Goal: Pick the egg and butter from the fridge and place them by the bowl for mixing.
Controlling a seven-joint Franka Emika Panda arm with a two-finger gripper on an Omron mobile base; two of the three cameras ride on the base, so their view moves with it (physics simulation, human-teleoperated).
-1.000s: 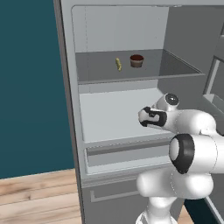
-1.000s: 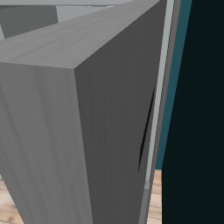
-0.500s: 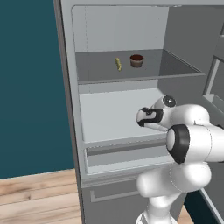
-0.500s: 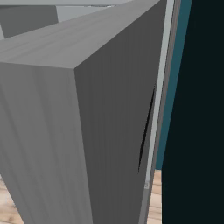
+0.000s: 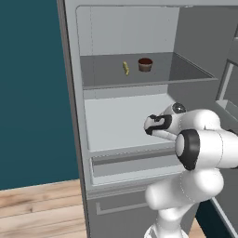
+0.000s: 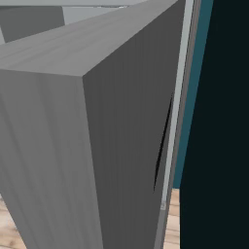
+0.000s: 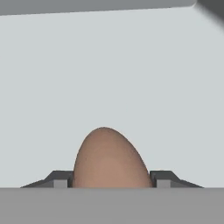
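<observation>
Egg [image 7: 107, 159] — brown, smooth oval, narrow end pointing away from the hand camera, sitting between the two dark finger tips over the pale shelf floor.

Butter [image 5: 125, 68] — thin yellow stick, lying flat on the upper shelf near the back.

Fridge [image 5: 74, 139] — tall, grey, door open (pale grey-white interior, flat shelves, a drawer below).

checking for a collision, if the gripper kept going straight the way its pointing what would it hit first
The egg. In the hand view it sits right between the fingertips of the gripper, directly in its line. Past the egg lies the pale shelf floor of the fridge; how far back the wall stands is unclear.
</observation>
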